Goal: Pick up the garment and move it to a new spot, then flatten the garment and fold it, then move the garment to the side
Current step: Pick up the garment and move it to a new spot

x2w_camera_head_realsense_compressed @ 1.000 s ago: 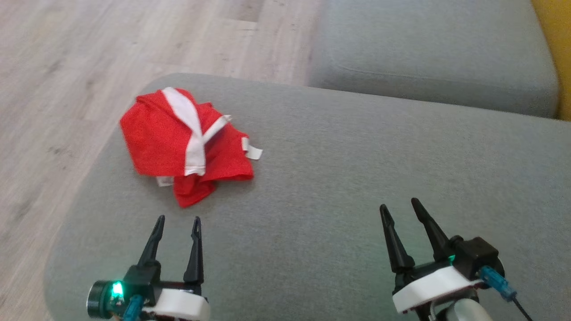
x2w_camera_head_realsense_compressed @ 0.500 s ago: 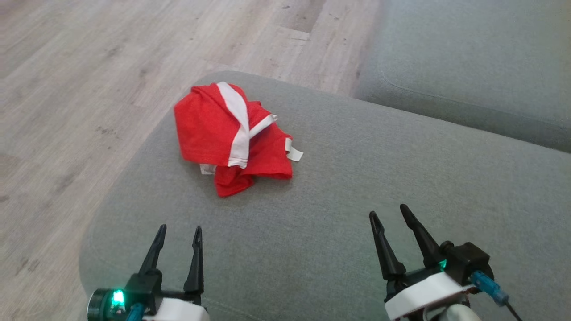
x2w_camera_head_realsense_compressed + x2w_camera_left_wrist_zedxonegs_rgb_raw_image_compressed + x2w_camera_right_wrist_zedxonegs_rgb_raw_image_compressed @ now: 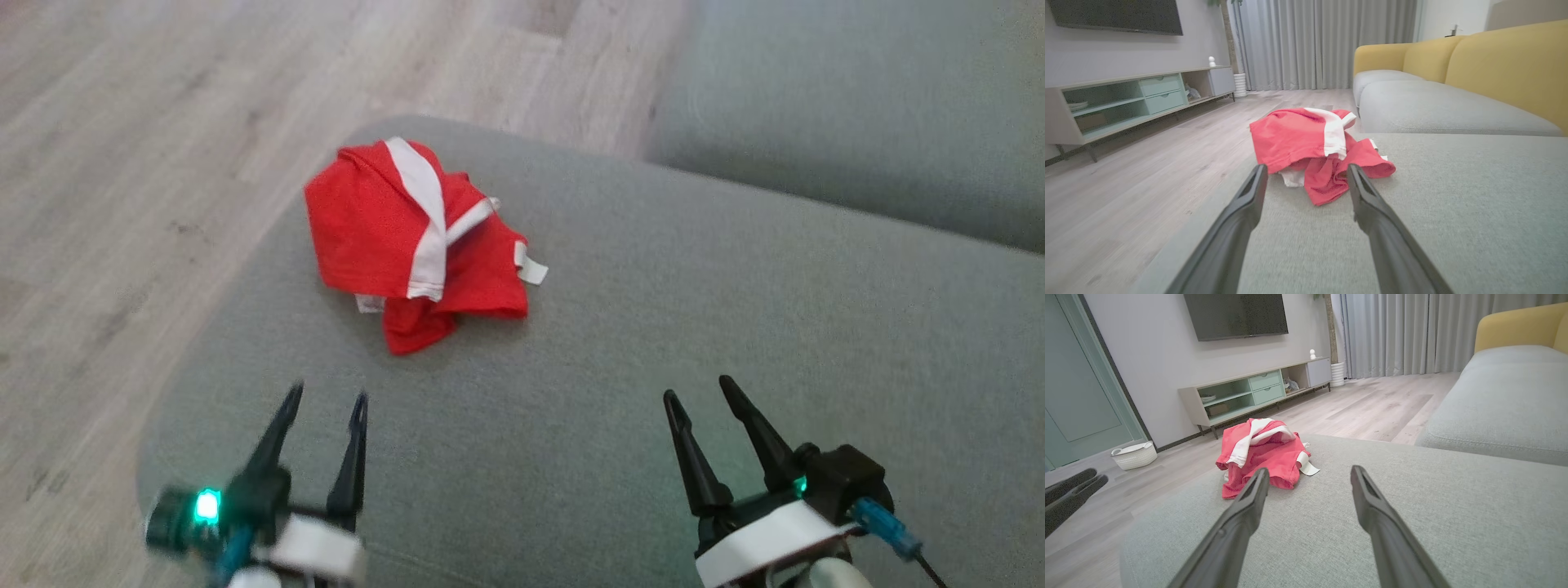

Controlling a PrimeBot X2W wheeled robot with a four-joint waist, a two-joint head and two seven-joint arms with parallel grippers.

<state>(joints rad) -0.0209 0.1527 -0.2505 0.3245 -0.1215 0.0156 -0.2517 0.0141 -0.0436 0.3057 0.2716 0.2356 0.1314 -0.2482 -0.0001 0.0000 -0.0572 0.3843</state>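
garment [image 3: 416, 245]: crumpled on cushion [image 3: 653, 343] | left hand [image 3: 328, 392]: spread, empty; right hand [image 3: 696, 387]: same

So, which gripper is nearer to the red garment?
Left. The left gripper is just short of the garment, pointing at it; the right gripper is farther off, to its right.

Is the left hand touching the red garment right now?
Apart. The head view shows bare grey cushion between the left hand and the red garment.
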